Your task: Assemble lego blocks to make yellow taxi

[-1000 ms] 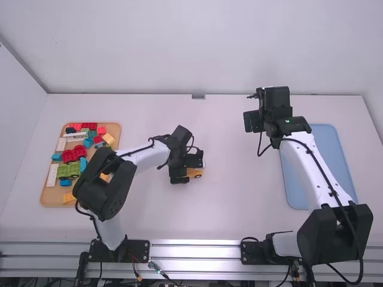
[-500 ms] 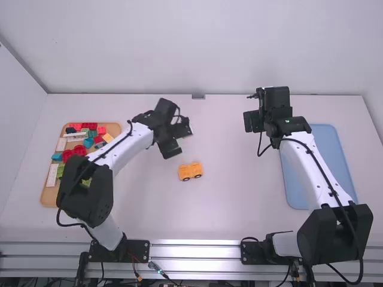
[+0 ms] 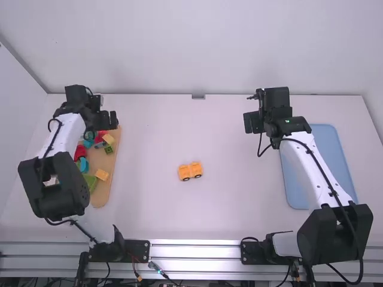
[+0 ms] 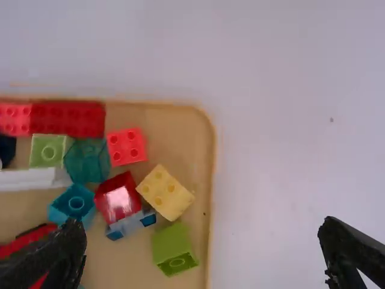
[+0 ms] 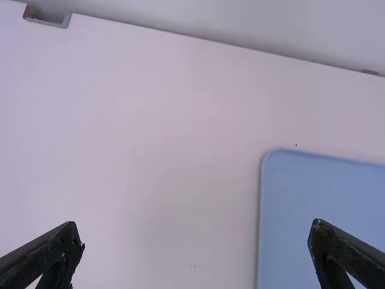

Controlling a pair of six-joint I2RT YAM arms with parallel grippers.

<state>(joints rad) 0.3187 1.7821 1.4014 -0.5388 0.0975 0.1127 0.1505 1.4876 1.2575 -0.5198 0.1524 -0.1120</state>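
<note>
My left gripper [image 3: 108,120] is over the far part of the wooden tray [image 3: 114,173] of blocks. In the left wrist view that gripper [image 4: 201,253] stands open, its fingers wide apart above the tray's edge. Between them lie a pale yellow brick [image 4: 165,192] and a green block [image 4: 173,248], loose on the tray. An orange-yellow wheeled piece [image 3: 190,171] stands on the table left of the middle. My right gripper [image 3: 252,122] is at the far right of centre; in the right wrist view this gripper [image 5: 195,256] is open with nothing held.
A blue tray [image 3: 323,173] lies at the right, partly under the right arm. Beside the yellow brick are a red block [image 4: 117,197], a teal block [image 4: 75,203] and a small red brick [image 4: 126,147]. A back wall bounds the table.
The left arm has left the orange-yellow piece, lifting away and swinging left to the block tray. That piece stays where it was on the table. The right arm has not moved.
</note>
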